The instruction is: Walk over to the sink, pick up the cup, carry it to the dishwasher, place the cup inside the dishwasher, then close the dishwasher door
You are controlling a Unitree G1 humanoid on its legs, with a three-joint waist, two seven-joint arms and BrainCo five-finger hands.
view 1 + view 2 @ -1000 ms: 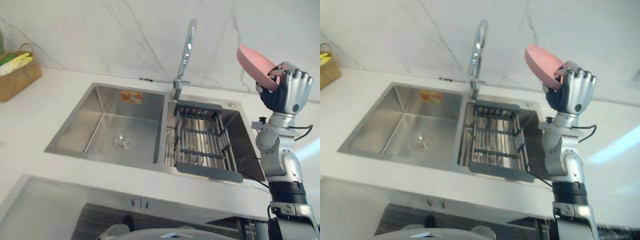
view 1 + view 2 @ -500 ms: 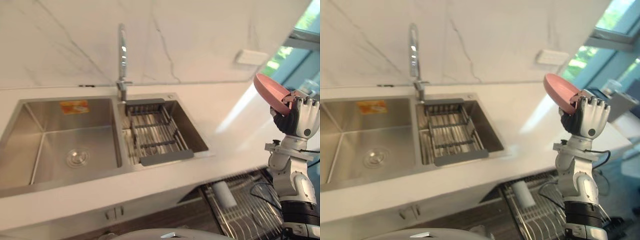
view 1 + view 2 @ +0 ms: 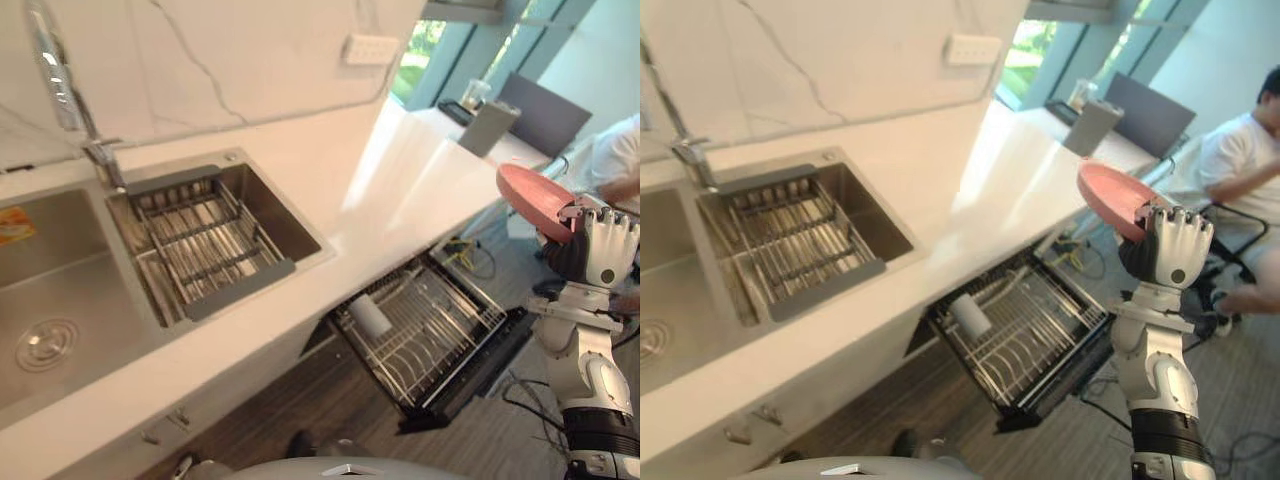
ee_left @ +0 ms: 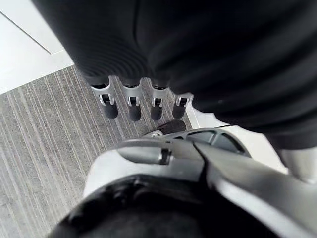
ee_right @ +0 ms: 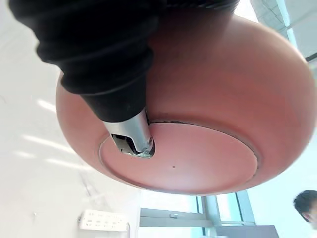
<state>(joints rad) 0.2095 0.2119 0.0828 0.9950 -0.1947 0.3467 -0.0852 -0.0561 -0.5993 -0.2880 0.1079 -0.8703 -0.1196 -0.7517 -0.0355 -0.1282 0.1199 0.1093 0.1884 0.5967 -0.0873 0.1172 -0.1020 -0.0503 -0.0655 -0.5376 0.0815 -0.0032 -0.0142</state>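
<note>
Bowl point(image 3: 530, 193) is held up in the right hand point(image 3: 600, 250), fingers curled on its rim, off the surface point(image 3: 400, 190) edge and to the side of the open dishwasher point(image 3: 430, 320). Left hand point(image 4: 131, 106) is hung low, fingers straight and apart. Pickup is judged done. Placing inside and shutting the door point(image 3: 480, 370) are left.

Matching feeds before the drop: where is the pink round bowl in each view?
Left eye view: pink round bowl, right edge, in right hand.
Right eye view: right of centre, above the hand.
Right wrist view: centre, close up.
Left wrist view: left hand over grey floor.
Shared landmark: white wall socket plate.
</note>
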